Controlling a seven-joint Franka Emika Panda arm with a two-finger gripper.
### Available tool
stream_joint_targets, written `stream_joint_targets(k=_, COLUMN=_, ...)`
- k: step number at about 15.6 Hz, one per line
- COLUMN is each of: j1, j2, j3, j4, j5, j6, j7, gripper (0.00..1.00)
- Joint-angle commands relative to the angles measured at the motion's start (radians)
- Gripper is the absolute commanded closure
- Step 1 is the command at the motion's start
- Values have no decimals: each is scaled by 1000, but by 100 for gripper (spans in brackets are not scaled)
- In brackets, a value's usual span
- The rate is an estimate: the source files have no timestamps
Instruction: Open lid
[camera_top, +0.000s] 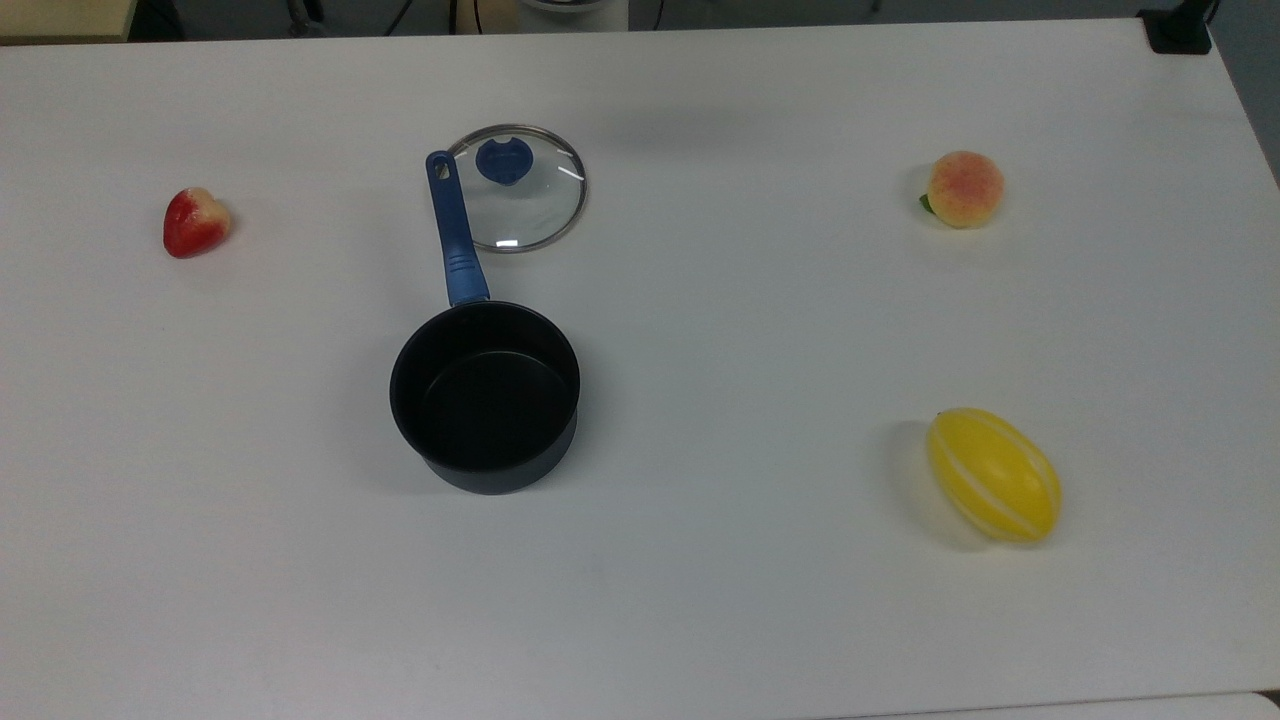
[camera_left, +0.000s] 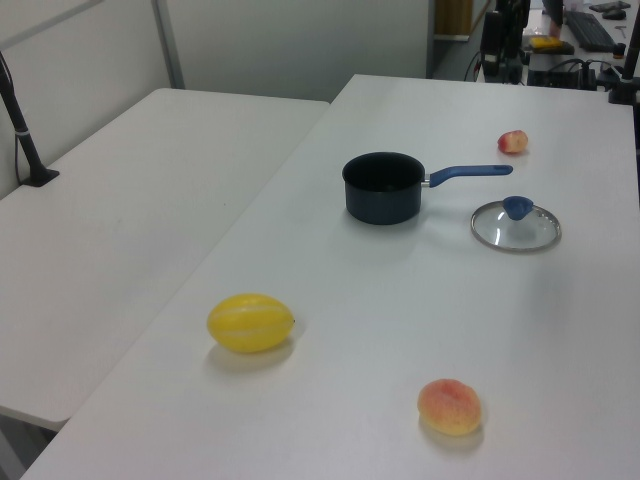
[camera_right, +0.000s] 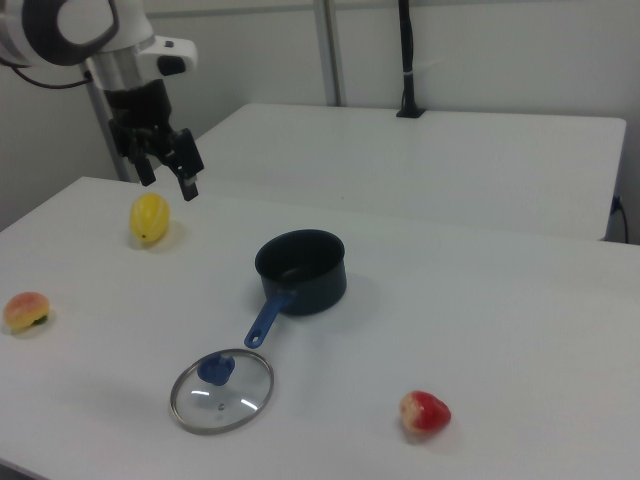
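Observation:
The lid (camera_top: 528, 205) is a clear glass disc with a metal rim and a blue knob, lying flat on the white table (camera_top: 760, 330) beside the handle of the saucepan. The black saucepan (camera_top: 485, 395) with its long blue handle stands uncovered and empty. In the left view the lid (camera_left: 520, 232) lies right of the pan (camera_left: 383, 187). In the right view the lid (camera_right: 225, 400) is near the front and the pan (camera_right: 301, 271) behind it. My gripper (camera_right: 170, 183) hangs high at the right view's upper left, far from the lid, open and empty.
A red strawberry (camera_top: 195, 222) lies at the top view's left. A peach (camera_top: 963, 189) and a yellow melon (camera_top: 994, 474) lie at the top view's right. A second white table (camera_left: 150, 180) stands alongside.

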Motion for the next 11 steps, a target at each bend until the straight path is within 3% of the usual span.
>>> stream_joint_targets(k=1, j1=46, j2=12, j3=-79, j4=19, j5=46, j6=38, j7=-100, gripper=0)
stream_joint_targets(k=11, j1=55, j2=32, j3=-83, j4=19, j5=24, j6=84, j7=-126, gripper=0)
